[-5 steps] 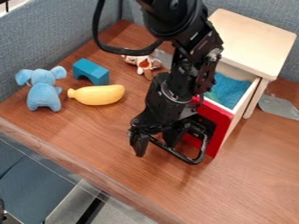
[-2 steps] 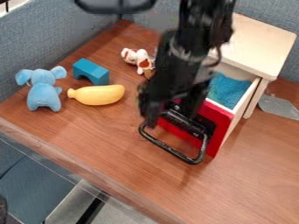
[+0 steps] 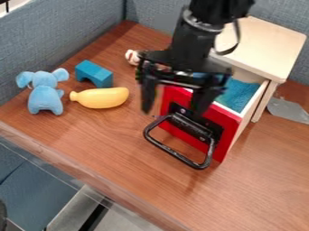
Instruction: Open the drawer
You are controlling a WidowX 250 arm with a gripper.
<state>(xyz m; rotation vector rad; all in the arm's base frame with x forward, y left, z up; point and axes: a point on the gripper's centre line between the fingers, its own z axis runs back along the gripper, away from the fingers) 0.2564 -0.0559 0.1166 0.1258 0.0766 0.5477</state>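
My gripper (image 3: 174, 104) hangs above the front of the drawer, its two fingers spread wide with nothing between them. Below it, the red drawer front (image 3: 222, 128) stands well out from the light wooden cabinet (image 3: 265, 38), so the drawer is pulled out. A blue cloth (image 3: 238, 94) lies inside, partly hidden by the gripper. The black handle (image 3: 175, 154) sticks out from the red front over the table, apart from the fingers.
On the left are a blue elephant toy (image 3: 45, 95), a teal arch block (image 3: 94, 74) and a yellow banana toy (image 3: 102, 98). A small plush (image 3: 132, 57) sits behind the gripper. Grey fabric walls (image 3: 57, 43) border the table (image 3: 109, 140).
The gripper has risen away from the handle, and its fingers now show widely spread. The drawer and handle have stayed where they were.
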